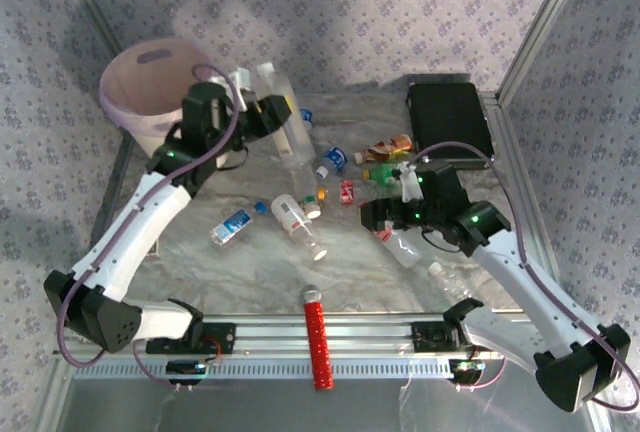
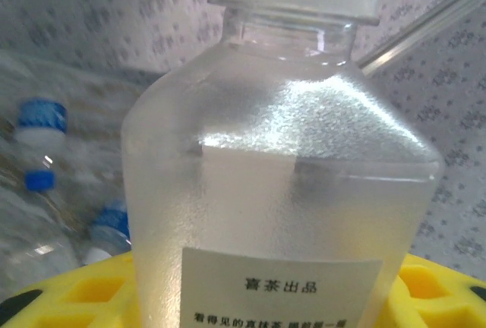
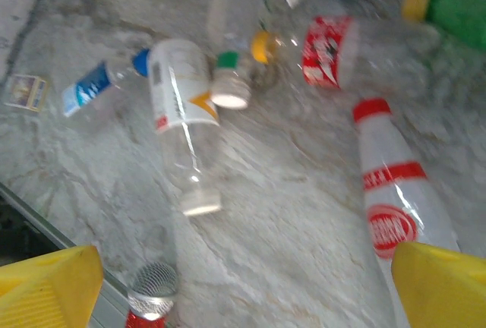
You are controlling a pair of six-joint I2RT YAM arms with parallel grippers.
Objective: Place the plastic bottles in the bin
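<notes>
My left gripper is shut on a frosted clear plastic bottle, held off the table just right of the bin, a pale pink bucket at the back left. In the left wrist view this bottle stands between the yellow fingers, white label facing the camera. My right gripper hangs open over the table's middle, nothing between its yellow fingertips. A red-capped, red-labelled bottle lies by its right finger. Other bottles lie scattered: white-labelled, blue-labelled, green.
A red ribbed cylinder with a grey mesh tip lies at the near edge by the rail. A flat black case sits at the back right. Patterned walls and metal frame posts enclose the table.
</notes>
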